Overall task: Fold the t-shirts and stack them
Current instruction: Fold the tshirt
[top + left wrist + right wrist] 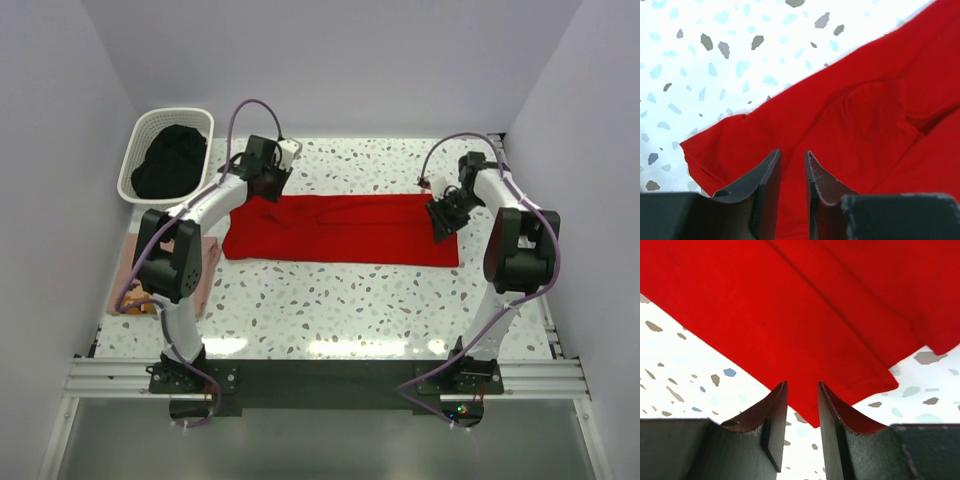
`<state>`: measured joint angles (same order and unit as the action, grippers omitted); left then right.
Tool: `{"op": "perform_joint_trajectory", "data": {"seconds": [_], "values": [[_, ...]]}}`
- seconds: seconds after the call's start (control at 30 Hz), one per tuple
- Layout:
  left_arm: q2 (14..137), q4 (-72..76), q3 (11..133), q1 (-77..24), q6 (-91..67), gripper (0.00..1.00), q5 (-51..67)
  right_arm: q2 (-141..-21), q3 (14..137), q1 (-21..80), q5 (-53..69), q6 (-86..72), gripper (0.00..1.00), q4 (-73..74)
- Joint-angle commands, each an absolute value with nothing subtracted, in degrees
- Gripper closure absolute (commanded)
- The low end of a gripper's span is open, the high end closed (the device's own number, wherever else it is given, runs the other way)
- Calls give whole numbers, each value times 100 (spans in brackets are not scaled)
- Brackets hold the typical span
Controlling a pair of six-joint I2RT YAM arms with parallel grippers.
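Top external view: the red t-shirt (pixel 340 228), folded into a long band, lies on the speckled table (pixel 330 300) with its long axis running left to right. The left gripper (pixel 266 186) is over its far-left corner and the right gripper (pixel 443 222) over its right end. Both jaws are narrowly parted and grip nothing. The pink t-shirt (pixel 208 268) lies at the left edge.

Bright, even light — soft shadows

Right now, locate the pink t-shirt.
Top view: the pink t-shirt lies at the table's left edge, partly under the left arm, nearer than the white basket, left of the red t-shirt.
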<state>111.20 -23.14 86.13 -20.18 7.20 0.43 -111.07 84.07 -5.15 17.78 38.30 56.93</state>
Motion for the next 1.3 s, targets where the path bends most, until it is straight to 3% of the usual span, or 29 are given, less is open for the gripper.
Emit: {"op": "perform_joint_trajectory", "data": {"seconds": [0.0,0.37,0.7,0.87,0.9,1.0,1.13,1.27], "values": [[10775,-2320,8350,-2039,861,71,509,-11030,8762,-492,2039,3665,65,5757],[11557,-2610,8122,-2022,712,75,457,-11803,9036,-334,1776,3471,65,5406],[12365,-2707,8375,-1890,1044,76,203,-11374,7518,-150,1564,3884,66,5457],[13577,-3434,10578,-1872,1555,76,333,-10522,6279,833,1845,3859,66,5721],[13823,-3532,11461,-1881,1582,76,543,-10233,6180,1209,2202,3789,66,5878],[13791,-3472,12495,-1872,1346,73,781,-10029,6537,1301,3196,3841,65,6710],[12791,-2639,11701,-1872,1231,63,844,-10098,7530,651,3113,4007,66,7111],[12086,-2486,10838,-1942,1116,61,1063,-10213,7857,519,2374,4087,67,6619]]}}
